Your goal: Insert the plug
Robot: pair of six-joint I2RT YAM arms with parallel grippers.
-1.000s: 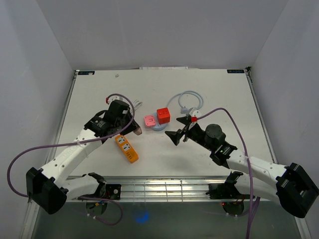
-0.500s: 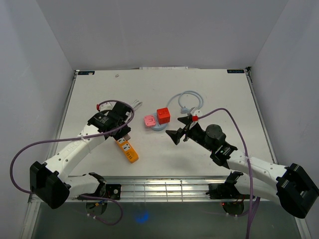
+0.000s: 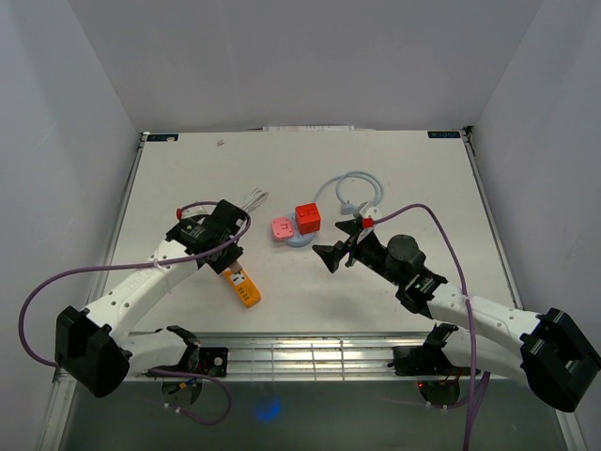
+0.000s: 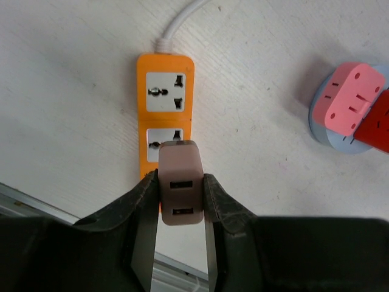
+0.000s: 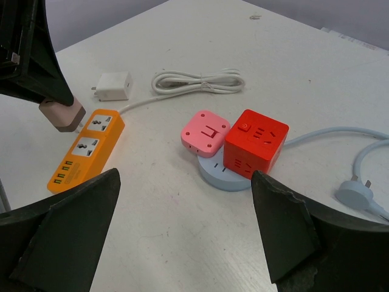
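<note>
The left gripper [image 4: 180, 201] is clamped on the dusty-pink plug [image 4: 178, 164], which sits over the orange power strip [image 4: 165, 91], above its second socket from the cord. The right gripper [image 5: 185, 225] hangs with its jaws wide apart, holding nothing. Both are over a scuffed white table [image 3: 413, 178] enclosed by pale walls [image 3: 310, 56].

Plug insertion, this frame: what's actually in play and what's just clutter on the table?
In play:
- left gripper, shut on the dusty-pink charger plug
- orange power strip below it

Lying about:
- pink cube adapter
- red cube socket
- pale blue round base
- pale blue corded plug
- white charger
- coiled white cable
- right gripper, open and idle
</note>
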